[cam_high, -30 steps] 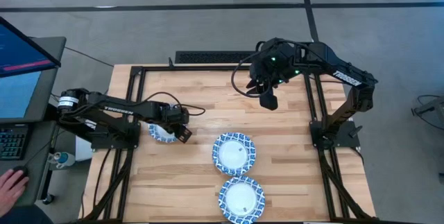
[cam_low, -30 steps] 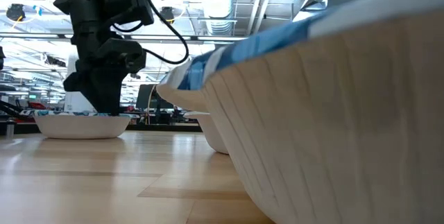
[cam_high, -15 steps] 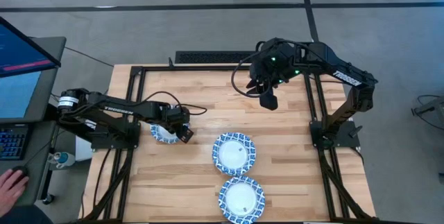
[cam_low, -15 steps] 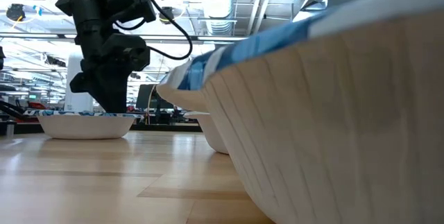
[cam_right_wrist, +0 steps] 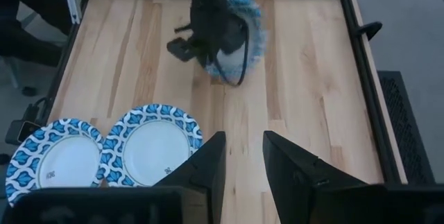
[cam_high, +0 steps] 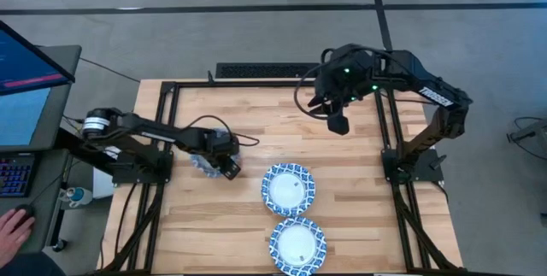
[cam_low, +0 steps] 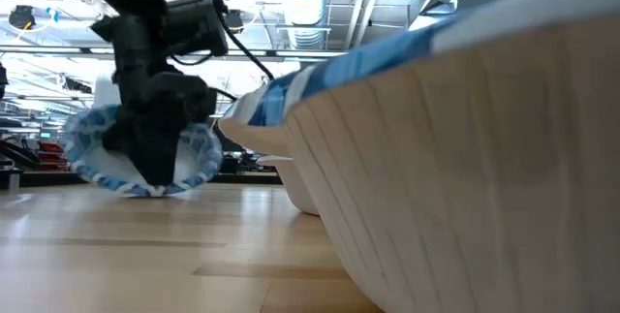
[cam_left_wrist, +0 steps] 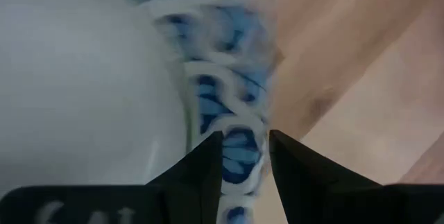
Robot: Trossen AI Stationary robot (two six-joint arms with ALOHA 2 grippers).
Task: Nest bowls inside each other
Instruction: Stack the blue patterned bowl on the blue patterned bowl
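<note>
Wooden table (cam_high: 256,122) inside a black frame, workshop ceiling pipes behind it in the low view. Left pincer (cam_high: 224,158) is part open on the patterned rim of a bowl (cam_low: 145,153), which is tilted, nearly on edge, lower rim about at table level; can't tell if it clears the wood. Wrist view shows the fingers apart at the rim. Two more bowls lie flat: the middle bowl (cam_high: 288,188) and the near-edge bowl (cam_high: 298,243) beyond it. Key relation: the middle bowl sits just right of the left pincer, toward table centre, so the left arm is nearer. Right pincer (cam_right_wrist: 239,161) waits above the far side, fingers apart, holding nothing.
</note>
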